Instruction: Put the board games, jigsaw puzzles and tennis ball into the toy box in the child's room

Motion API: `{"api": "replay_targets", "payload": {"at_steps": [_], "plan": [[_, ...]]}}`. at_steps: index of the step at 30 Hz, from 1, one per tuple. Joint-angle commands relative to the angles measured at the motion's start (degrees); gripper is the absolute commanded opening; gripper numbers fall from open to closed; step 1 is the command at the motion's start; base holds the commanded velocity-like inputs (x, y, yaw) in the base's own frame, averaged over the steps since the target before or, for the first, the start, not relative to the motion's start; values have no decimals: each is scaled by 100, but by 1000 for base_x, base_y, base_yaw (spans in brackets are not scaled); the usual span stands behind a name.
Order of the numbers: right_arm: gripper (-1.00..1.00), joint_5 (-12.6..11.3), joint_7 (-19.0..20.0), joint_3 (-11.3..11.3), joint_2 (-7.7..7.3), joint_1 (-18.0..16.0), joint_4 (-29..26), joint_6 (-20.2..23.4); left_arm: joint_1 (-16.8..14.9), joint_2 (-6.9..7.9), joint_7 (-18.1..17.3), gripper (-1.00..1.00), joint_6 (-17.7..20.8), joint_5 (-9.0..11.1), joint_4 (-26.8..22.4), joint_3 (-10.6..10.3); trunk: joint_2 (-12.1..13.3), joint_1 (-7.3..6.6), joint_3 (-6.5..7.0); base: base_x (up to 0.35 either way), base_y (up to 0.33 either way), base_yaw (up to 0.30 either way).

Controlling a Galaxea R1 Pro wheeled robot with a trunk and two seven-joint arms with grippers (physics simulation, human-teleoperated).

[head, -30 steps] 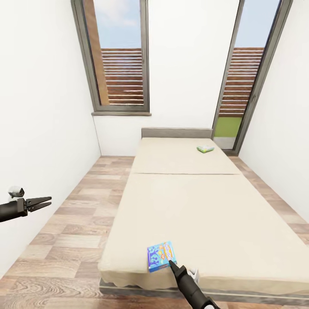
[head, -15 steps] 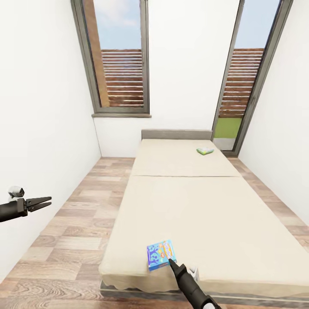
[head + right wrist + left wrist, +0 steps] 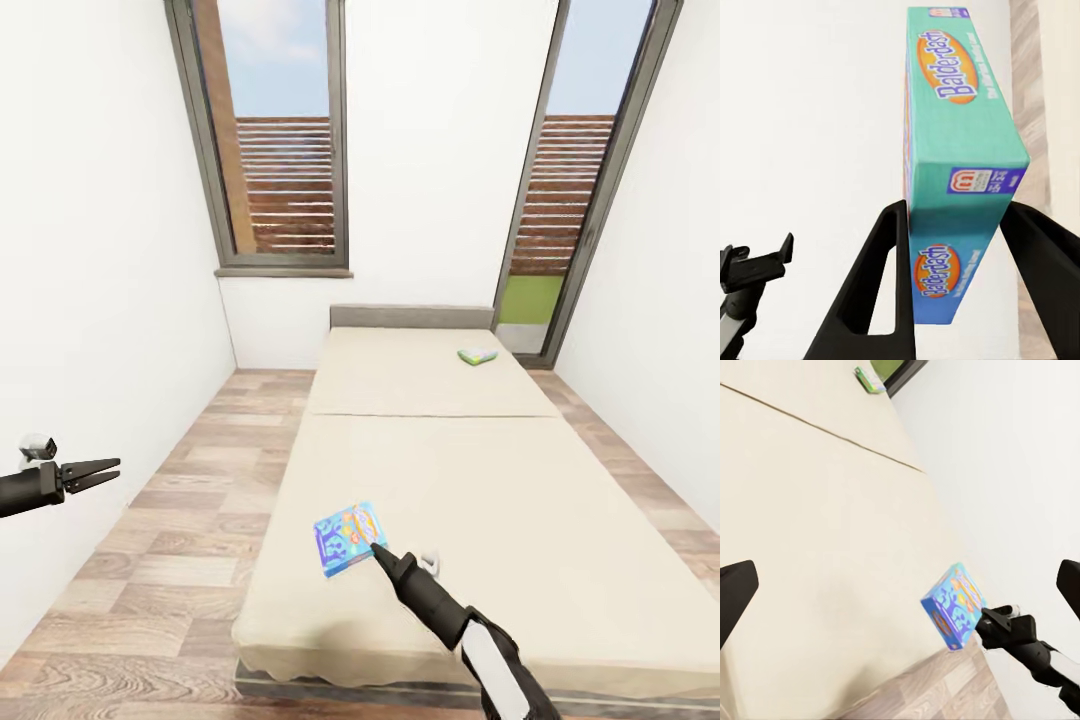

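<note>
Blue board game (image 3: 348, 538) clamped in right pincer (image 3: 378, 551) above near bed (image 3: 560, 560), green game box (image 3: 478, 355) far right, left pincer (image 3: 108, 468) held apart.

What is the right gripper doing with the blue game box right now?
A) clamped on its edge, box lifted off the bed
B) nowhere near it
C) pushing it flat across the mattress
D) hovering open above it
A: in the right wrist view the fingers sit on both sides of the blue game box, and the left wrist view shows the right gripper holding it tilted above the bed.
</note>
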Motion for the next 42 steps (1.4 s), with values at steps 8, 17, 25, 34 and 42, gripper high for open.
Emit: {"api": "replay_targets", "payload": {"at_steps": [8,17,25,34,42], "plan": [[-100,-67,-95,63,-1,-40,-762,95,-4,-34,-23,100,60,-1,1,1,320,-177,138,0,0,0],[-100,-116,-116,479,-29,-53,-1036,334,-4,-39,-23,100,60,4,1,6,681,-374,300,0,0,0],[-100,-173,-57,354,-71,6,-1404,602,-4,-47,-23,100,60,4,1,1,1001,-550,443,0,0,0],[-100,-228,35,265,-29,41,-1435,595,-4,-56,-23,100,60,4,1,1,1362,-748,605,0,0,0],[-100,-220,32,282,4,41,-1436,573,-2,-53,-23,100,60,4,1,3,1683,-923,749,0,0,0]]}}
